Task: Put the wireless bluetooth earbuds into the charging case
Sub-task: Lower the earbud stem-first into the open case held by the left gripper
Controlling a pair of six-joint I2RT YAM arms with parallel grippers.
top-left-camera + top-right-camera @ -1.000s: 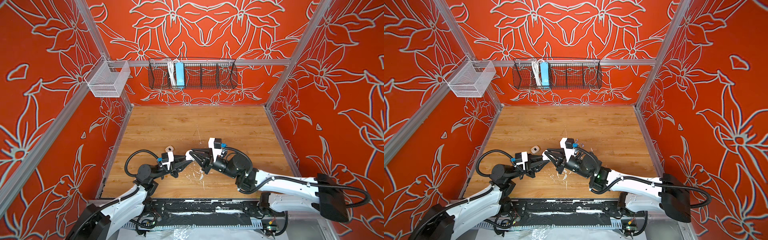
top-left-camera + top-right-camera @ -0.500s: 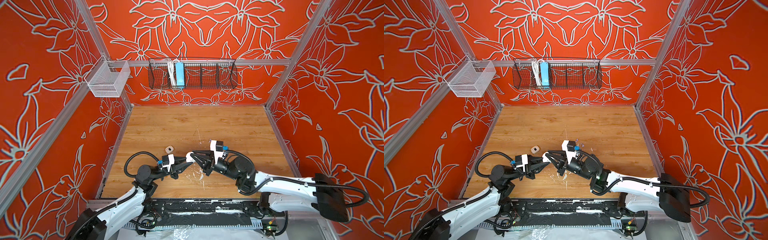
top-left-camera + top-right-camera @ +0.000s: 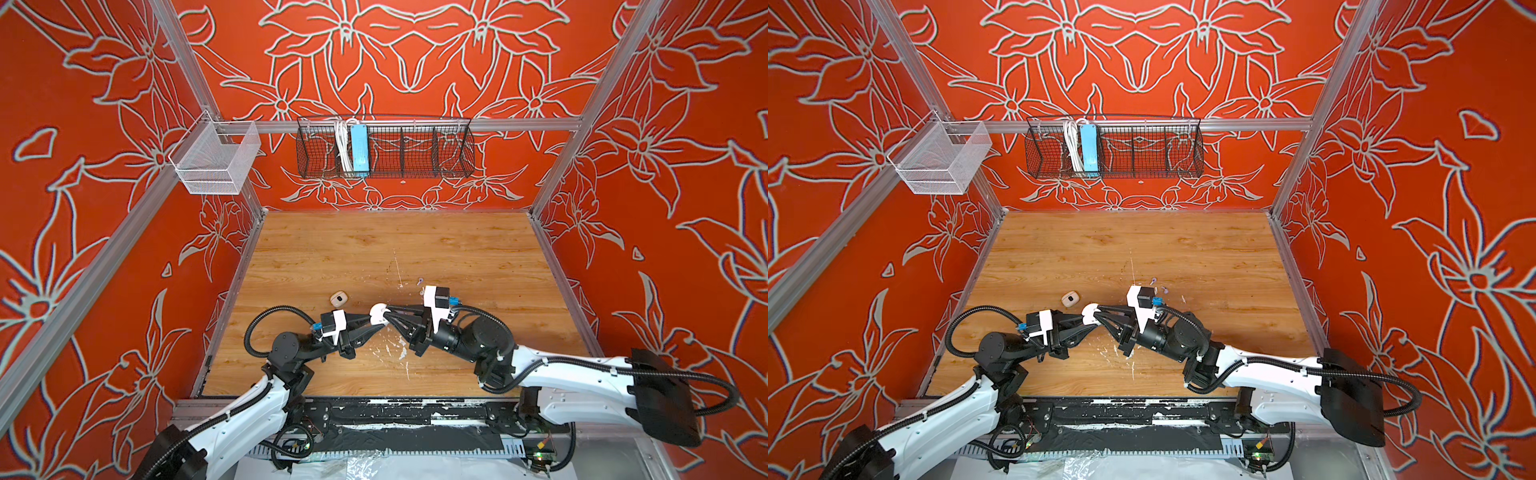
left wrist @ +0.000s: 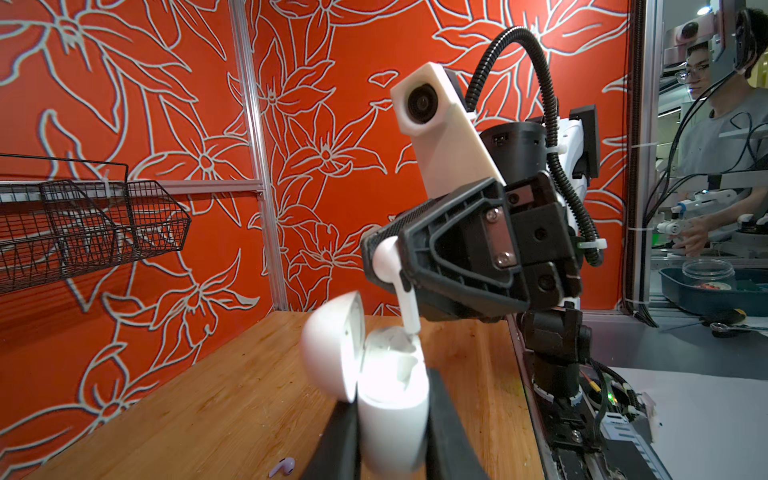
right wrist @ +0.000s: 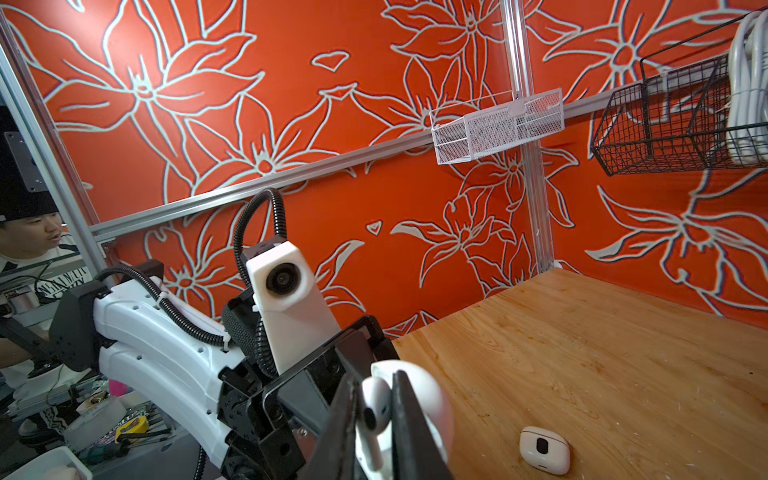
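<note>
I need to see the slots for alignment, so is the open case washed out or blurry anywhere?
Left wrist view: the charging case is glare-washed inside and soft, though the earbud above it is sharp. Right wrist view: the earbud is close and slightly soft. In both top views: the case is a small bright blob, no slots visible.

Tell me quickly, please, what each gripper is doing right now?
The left gripper is shut on the open case.
The right gripper is shut on a white earbud, with the stem tip at the case's opening.
</note>
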